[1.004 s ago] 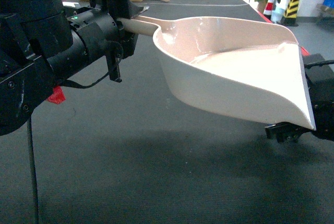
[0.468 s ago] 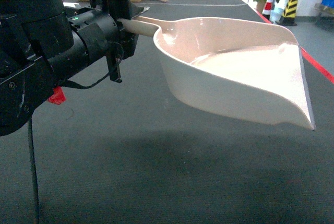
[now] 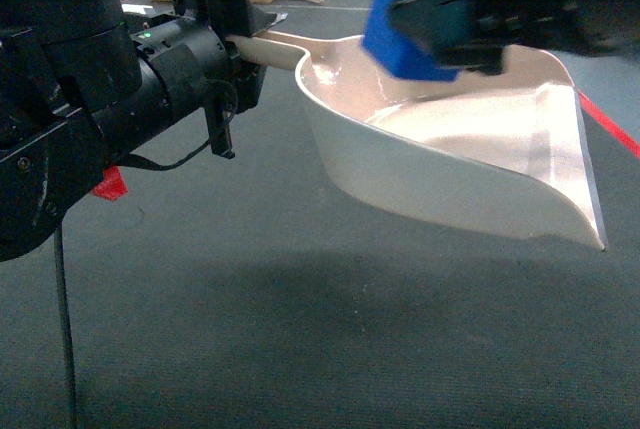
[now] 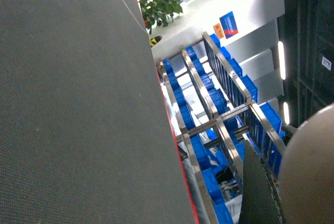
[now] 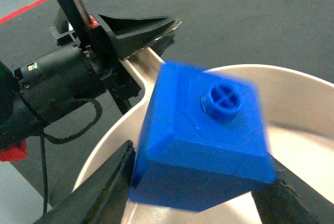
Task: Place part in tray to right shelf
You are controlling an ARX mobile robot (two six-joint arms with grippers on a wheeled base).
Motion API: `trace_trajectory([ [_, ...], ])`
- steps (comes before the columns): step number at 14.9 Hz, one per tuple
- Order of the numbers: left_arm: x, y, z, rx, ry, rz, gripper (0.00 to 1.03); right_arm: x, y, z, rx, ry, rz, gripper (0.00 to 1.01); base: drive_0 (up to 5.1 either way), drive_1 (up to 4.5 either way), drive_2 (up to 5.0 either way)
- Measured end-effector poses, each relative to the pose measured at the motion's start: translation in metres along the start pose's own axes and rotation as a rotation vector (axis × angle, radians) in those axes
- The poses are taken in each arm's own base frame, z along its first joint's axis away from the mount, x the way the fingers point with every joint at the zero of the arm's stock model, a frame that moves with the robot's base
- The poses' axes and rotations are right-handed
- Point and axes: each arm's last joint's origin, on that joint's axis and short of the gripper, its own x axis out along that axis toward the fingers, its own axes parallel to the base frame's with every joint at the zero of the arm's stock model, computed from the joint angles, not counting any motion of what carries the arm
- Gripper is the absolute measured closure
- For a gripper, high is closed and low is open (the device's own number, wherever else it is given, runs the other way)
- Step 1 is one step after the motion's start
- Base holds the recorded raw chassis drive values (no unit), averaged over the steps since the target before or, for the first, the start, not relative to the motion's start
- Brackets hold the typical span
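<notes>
Right wrist view, our right gripper clamping the blue part above the beige tray, our left gripper gripping its handle, tray hanging over dark floor, red line lying beyond.

Right gripper gone from 4 o'clock under tray lip, now entering from 1 o'clock above the bowl, clamping blue part.

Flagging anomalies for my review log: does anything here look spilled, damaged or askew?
Nothing stands out. The right gripper holds the blue part above the tray, which the left gripper carries by its handle. Tray looks intact and empty.
</notes>
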Motion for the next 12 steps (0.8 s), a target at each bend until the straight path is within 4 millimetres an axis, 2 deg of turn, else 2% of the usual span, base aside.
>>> trace_trajectory([
  [1,0.0,0.0,0.0,0.001,0.0,0.0,0.91,0.007,0.008,-0.001,0.007,0.01,0.01,0.32,0.0,0.0,0.0],
  [2,0.0,0.0,0.0,0.009,0.001,0.002,0.91,0.005,0.009,0.006,0.005,-0.046,-0.029,0.21,0.0,0.0,0.0],
  [3,0.0,0.0,0.001,0.012,-0.003,0.002,0.91,-0.007,0.006,0.018,0.01,-0.113,-0.048,0.1,0.0,0.0,0.0],
  [4,0.0,0.0,0.001,0.014,-0.002,0.0,0.91,-0.03,0.003,0.031,0.008,-0.204,-0.089,0.01,0.0,0.0,0.0],
  [5,0.0,0.0,0.0,0.017,0.001,0.001,0.91,-0.056,-0.002,0.037,-0.006,-0.277,-0.139,0.04,0.0,0.0,0.0],
  [6,0.0,0.0,0.0,0.017,0.0,0.001,0.91,-0.08,-0.008,0.036,-0.021,-0.354,-0.219,0.03,0.0,0.0,0.0],
  [8,0.0,0.0,0.0,0.017,0.002,0.001,0.91,-0.114,-0.022,0.016,-0.08,-0.505,-0.443,0.03,0.0,0.0,0.0],
  [10,0.0,0.0,0.0,0.017,0.0,0.001,0.91,-0.137,-0.026,-0.013,-0.125,-0.587,-0.587,0.03,0.0,0.0,0.0],
  [11,0.0,0.0,0.002,0.018,-0.009,0.002,0.91,-0.139,-0.026,-0.026,-0.15,-0.571,-0.605,0.03,0.0,0.0,0.0],
  [12,0.0,0.0,0.0,0.017,0.001,-0.002,0.91,-0.137,-0.027,-0.025,-0.169,-0.562,-0.611,0.03,0.0,0.0,0.0],
])
